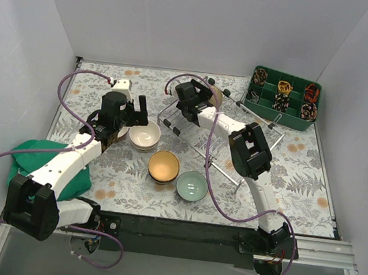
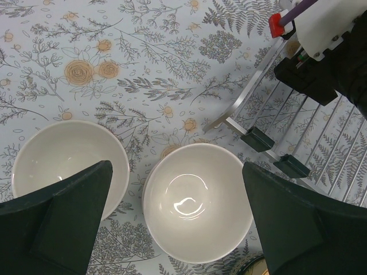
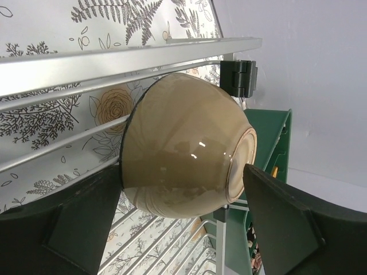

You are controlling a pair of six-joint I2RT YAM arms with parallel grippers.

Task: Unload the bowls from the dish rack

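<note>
Five bowls showed: four stood on the table (image 1: 301,173) and one was in the dish rack (image 1: 218,159). The right fingers (image 3: 292,223) stood well apart on either side of a glossy tan bowl (image 3: 183,149). It lay tipped on its side against the rack's straight silver wires, with its foot ring turned to the right-hand finger. Whether either finger touched it could not be told. Just beyond that finger rose the wall of one green compartmented tray (image 3: 278,134).

The left fingers (image 2: 63,229) were also spread wide, holding nothing, above two smooth, round white bowls that stood upright close beside each other. The left white bowl (image 2: 63,154) sat half under the left-hand finger, and the right white bowl (image 2: 198,209) sat in the gap between the two fingers. A corner of the rack, with black end caps, lay just beyond the right-hand finger.

Nearer the arm bases stood a dark bowl (image 1: 164,167) with an amber inside and a pale celadon bowl (image 1: 192,186), side by side. One green cloth (image 1: 39,156) lay bunched under the left arm. Open floral-patterned table lay ahead of the left fingers.
</note>
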